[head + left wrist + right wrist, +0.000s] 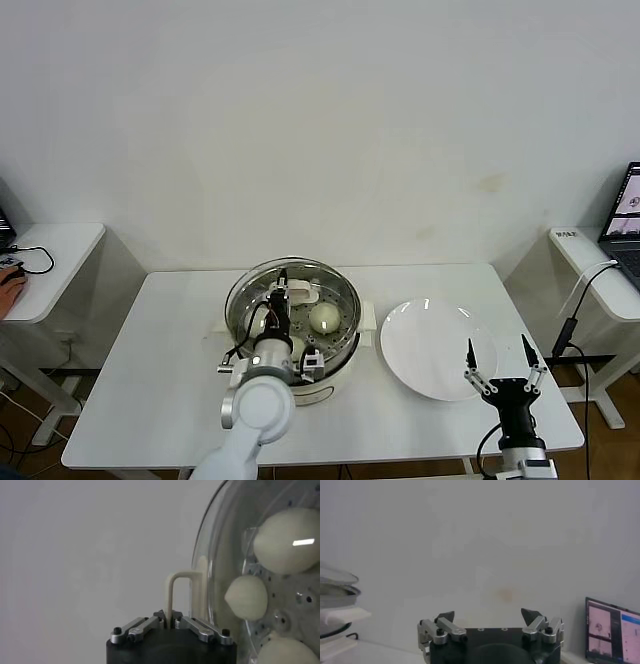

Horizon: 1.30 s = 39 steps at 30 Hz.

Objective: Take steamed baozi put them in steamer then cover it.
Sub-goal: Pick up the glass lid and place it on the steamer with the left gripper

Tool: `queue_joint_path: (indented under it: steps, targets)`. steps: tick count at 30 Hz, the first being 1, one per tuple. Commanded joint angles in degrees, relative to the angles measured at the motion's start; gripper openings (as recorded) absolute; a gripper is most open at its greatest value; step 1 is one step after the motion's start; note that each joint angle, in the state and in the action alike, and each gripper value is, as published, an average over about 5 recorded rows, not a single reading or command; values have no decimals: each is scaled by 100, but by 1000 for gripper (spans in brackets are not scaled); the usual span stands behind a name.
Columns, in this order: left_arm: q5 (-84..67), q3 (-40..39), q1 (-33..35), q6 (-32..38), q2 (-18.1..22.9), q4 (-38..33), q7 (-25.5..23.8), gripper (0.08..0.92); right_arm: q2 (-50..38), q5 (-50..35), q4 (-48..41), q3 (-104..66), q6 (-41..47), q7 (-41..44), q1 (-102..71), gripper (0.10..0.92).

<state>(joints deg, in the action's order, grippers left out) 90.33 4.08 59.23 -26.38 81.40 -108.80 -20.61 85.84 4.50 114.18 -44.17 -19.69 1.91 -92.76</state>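
We see our left gripper (284, 297) reached forward with its jaws pinched tight, seemingly on something thin, while our right gripper (500, 362) waits low at the right, fingers spread wide.

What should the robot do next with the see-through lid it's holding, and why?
Probably let go and lift away. The left gripper is shut on the lid's white handle, and the glass lid looks like it already sits over the steamer with the buns inside. The plate is empty, and the right gripper waits open beside it.
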Motion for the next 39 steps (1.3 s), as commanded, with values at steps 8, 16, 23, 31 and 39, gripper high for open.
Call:
queue_joint_path:
  steps: [8,16,23,31,39]
  targets:
    - [217,-59,95,32,199,85,-7,147,-14,4,-17,19,-8,2,2,823]
    - [129,29,31,36,204,192,21,147,-28,-1,-11,11,-13,5,-9,823]
    - [58,119,22,38,173,216,25,147,-40,-7,-14,12,-17,8,-10,823]
    - [-45,126,87,32,215,211,49,147,-48,-6,-8,32,-15,15,-7,823]
    - [-175,104,130,24,221,96,59,239,-45,1,-11,41,-15,18,-11,823]
